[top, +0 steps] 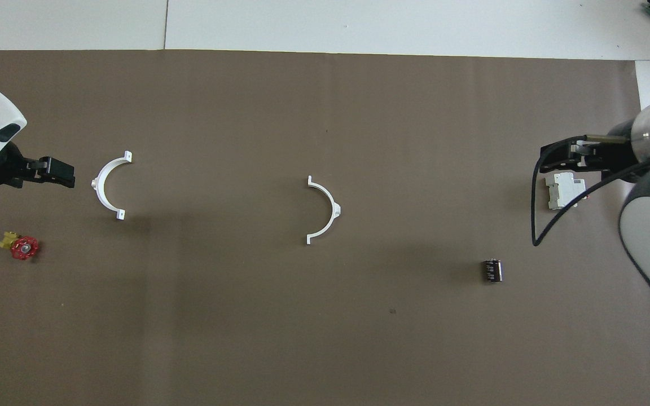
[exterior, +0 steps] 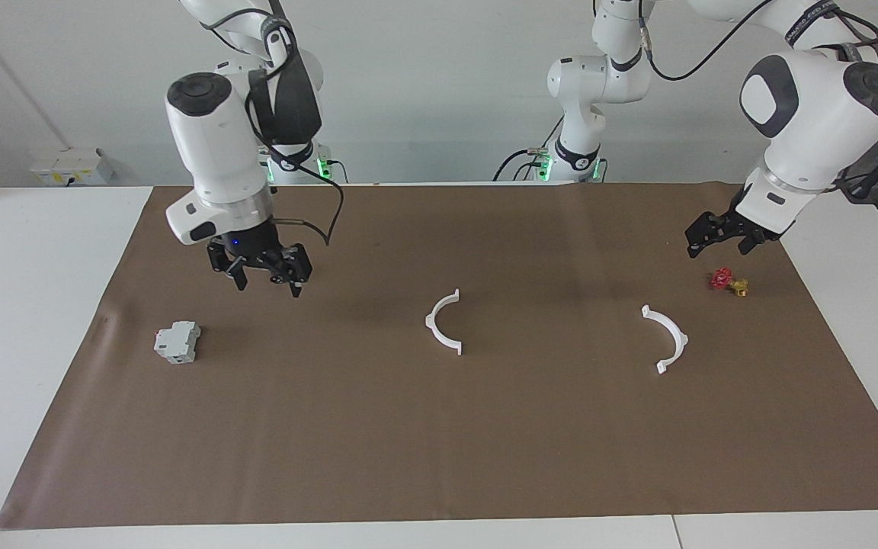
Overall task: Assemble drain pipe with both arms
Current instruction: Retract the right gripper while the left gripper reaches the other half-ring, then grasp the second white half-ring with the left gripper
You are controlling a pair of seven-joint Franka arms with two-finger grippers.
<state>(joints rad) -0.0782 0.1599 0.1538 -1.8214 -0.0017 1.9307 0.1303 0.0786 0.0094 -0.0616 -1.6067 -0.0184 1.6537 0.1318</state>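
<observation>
Drain-pipe half-rings lie apart on the brown-covered bench (exterior: 485,457), one (exterior: 443,322) mid-bench, one (exterior: 667,338) toward the left arm's end, while the open left claw (exterior: 719,233) and open right claw (exterior: 264,271) hover empty.

1. At frame centre you see one white half-ring (top: 325,210), lying flat on the brown mat (top: 325,338).
2. Your second half-ring (top: 108,183) lies at mid-left, well apart from the first.
3. The left gripper (top: 57,172) hangs just left of it, fingers parted.
4. The right gripper (top: 565,158) sits at the right edge, over the grey box (top: 565,192).
</observation>
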